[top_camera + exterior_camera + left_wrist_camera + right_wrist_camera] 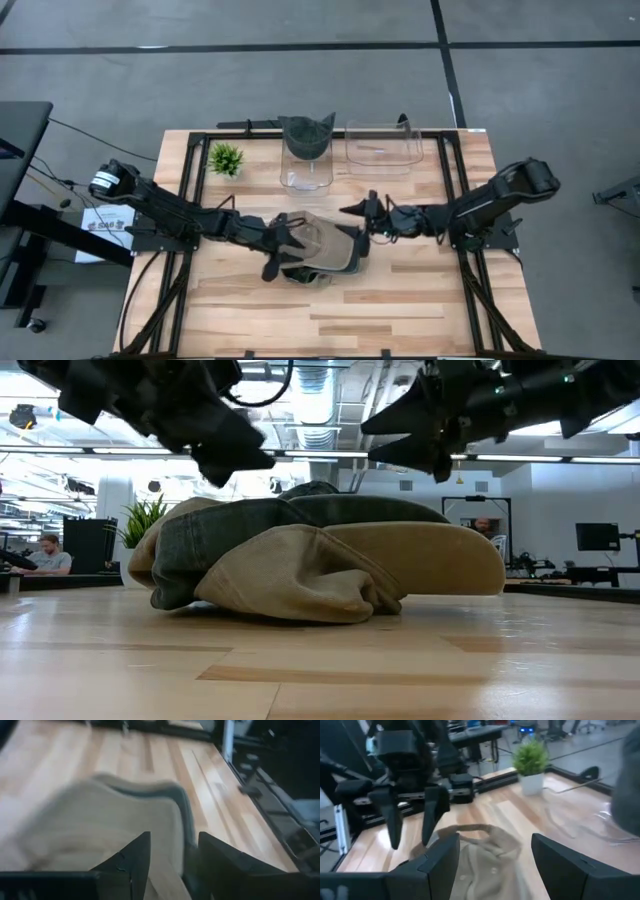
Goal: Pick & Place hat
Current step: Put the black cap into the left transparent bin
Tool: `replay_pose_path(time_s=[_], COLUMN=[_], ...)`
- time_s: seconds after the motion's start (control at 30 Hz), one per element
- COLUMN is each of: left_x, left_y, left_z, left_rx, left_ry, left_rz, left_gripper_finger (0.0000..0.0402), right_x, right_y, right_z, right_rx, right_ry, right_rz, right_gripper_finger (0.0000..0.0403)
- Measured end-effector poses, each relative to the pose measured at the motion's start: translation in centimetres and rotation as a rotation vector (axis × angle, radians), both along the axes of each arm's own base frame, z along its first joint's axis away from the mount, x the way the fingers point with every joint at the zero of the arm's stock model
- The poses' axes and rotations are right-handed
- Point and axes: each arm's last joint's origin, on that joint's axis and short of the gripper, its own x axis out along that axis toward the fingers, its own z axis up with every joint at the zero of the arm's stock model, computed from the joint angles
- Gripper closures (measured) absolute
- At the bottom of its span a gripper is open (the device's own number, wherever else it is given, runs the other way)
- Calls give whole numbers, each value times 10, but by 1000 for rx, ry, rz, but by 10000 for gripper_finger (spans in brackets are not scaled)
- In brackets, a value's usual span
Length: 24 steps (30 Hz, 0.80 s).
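- The hat (322,250) lies on the table (400,300), near centre, between my arms.
- My left gripper (283,243) hovers over its left side, fingers spread, holding nothing.
- My right gripper (360,212) hangs just right of it, also open and empty.
- I judge this the approach: next, lower the right gripper and close on the fabric.

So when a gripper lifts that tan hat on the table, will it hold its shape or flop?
Probably flop: the hat lies crumpled in soft folds, so the crown likely sags. The brim juts out flat, so it may stay stiffer. It looks like light cloth, likely to slide if pushed. The left gripper and right gripper hover open above it.
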Motion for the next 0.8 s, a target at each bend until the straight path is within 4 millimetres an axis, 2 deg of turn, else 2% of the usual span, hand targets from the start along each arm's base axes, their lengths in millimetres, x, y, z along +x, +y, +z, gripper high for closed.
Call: replay_pose_path(time_s=[0.17,0.4,0.63,0.8], left_x=[-1,1,2,3], left_y=[-1,-5,-3,-1], left_z=[-1,5,5,5], left_rx=[-24,-17,-1,-24], left_ry=[86,80,80,80], left_rz=[-35,-54,-58,-41], left_gripper_finger=[238,238,238,238], right_x=[20,44,45,38], right_y=[16,60,89,105], right_z=[-7,-3,1,-2], right_rx=[-118,-266,-393,-412], right_ry=[20,55,295,314], right_rz=[102,281,210,227], right_gripper_finger=[163,163,197,243])
